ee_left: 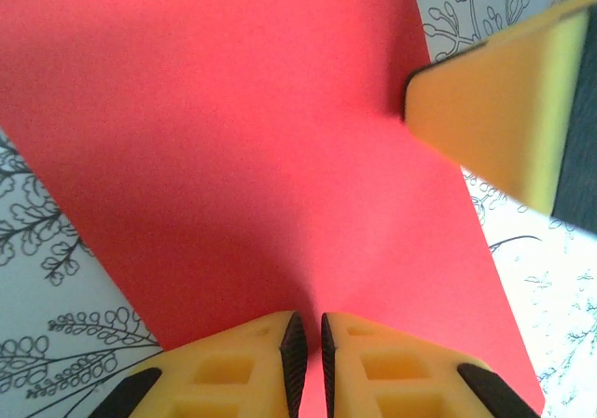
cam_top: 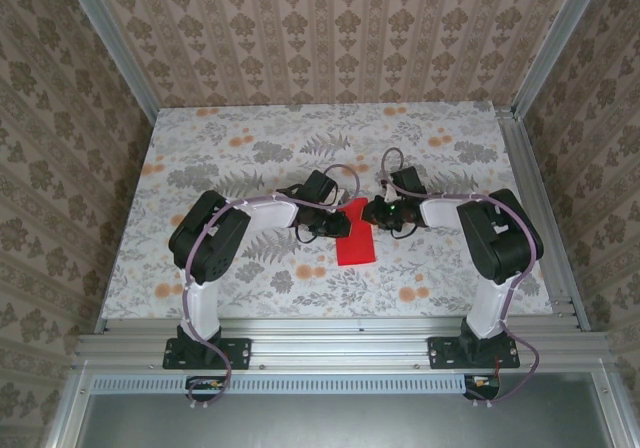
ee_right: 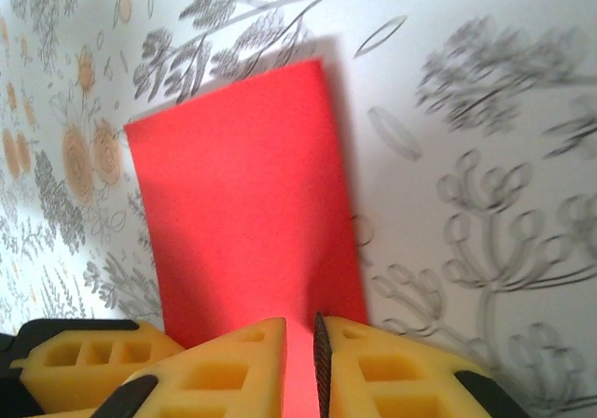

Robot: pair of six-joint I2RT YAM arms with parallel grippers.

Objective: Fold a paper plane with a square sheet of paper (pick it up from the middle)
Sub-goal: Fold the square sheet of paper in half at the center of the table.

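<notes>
Now the red sheet of paper (cam_top: 356, 246) lies mid-table (cam_top: 250, 138), long axis running twelve to six. Both grippers reach over it, the right nearer its twelve-o'clock end: left gripper (ee_left: 309, 332) from nine, right gripper (ee_right: 300, 332) from three.

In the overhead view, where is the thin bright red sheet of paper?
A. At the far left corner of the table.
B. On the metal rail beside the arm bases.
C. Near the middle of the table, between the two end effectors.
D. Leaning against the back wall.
C: the thin bright red sheet of paper lies near the middle of the floral table, with its far end between the left end effector and the right end effector.
</notes>
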